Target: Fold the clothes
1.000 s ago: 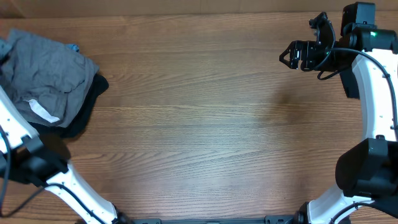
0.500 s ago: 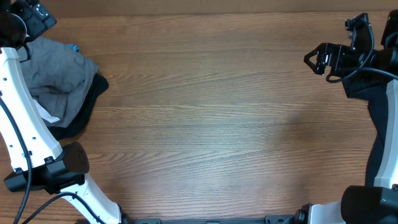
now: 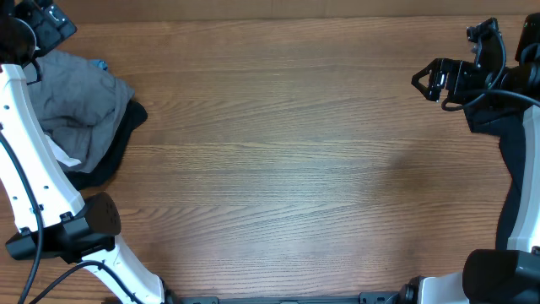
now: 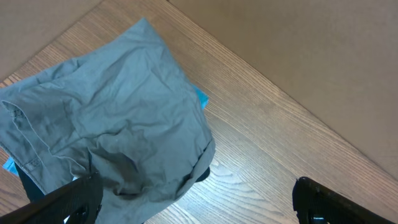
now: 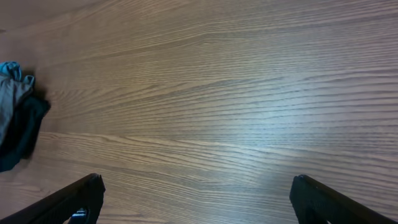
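The clothes lie in a pile at the table's left edge. A wrinkled grey garment (image 3: 84, 105) sits on top with a white label (image 3: 59, 153), over a black one (image 3: 118, 148), and a light-blue bit (image 3: 101, 65) peeks out behind. In the left wrist view the grey garment (image 4: 106, 118) covers the black (image 4: 204, 173) and light-blue (image 4: 200, 97) ones. My left gripper (image 3: 46, 21) (image 4: 198, 190) hangs open above the pile's back corner, holding nothing. My right gripper (image 3: 430, 80) (image 5: 196, 190) stands open and empty over bare wood at the far right.
The wooden table (image 3: 278, 160) stretches between the two arms. The pile (image 5: 17, 121) shows small at the left edge of the right wrist view. A plain wall (image 4: 323, 56) runs behind the table's back edge. The left arm's white link (image 3: 29, 160) crosses the pile's left side.
My left gripper opened and rose from the pile to the back left corner, leaving the grey garment on the heap. The right gripper drew back to the right. Both arms then held still.
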`<state>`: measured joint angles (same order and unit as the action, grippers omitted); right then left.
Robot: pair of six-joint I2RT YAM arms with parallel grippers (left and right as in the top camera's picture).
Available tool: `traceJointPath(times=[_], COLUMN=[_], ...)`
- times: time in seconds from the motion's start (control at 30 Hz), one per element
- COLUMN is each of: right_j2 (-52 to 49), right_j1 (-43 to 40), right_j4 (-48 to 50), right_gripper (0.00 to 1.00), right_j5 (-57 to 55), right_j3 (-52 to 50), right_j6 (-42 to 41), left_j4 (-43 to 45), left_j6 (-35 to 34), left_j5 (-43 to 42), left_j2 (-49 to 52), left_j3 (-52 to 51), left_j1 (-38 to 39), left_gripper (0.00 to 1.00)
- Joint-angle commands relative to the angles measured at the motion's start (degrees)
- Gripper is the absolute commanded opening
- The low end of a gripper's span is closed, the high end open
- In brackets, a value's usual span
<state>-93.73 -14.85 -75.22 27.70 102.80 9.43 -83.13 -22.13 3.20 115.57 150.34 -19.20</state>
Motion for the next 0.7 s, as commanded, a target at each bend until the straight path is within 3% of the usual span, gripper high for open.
traceJointPath(times=[0.0,0.17,0.33,0.47,0.67], right_j2=[0.04,0.59,8.31,17.88,35.08], right_j1=[0.13,0.15,1.99,8.28,21.35], right_j4=[0.00,-0.22,1.01,6.43,7.06], right_gripper=[1.00,1.00,1.00,1.00,1.00], right_j5=[-3.82,-4.28,-5.11,-5.51,-6.21], right_j3=[0.39,0.37,0.37,0.33,-2.62], right_j6=[-0.04,-0.07,-0.07,2.01,5.57], left_j4=[-0.20,-0.20,-0.22,-0.20,-0.22], left_j6=[0.28,0.28,0.28,0.28,0.28], left_j5=[-0.24,-0.24,-0.24,-0.24,-0.24], left_j2=[0.37,0.37,0.37,0.37,0.37], left_j3=[-0.09,-0.09,-0.09,-0.09,-0.09], left_j1=[0.11,0.11,0.11,0.17,0.20], left_gripper=[1.00,1.00,1.00,1.00,1.00])
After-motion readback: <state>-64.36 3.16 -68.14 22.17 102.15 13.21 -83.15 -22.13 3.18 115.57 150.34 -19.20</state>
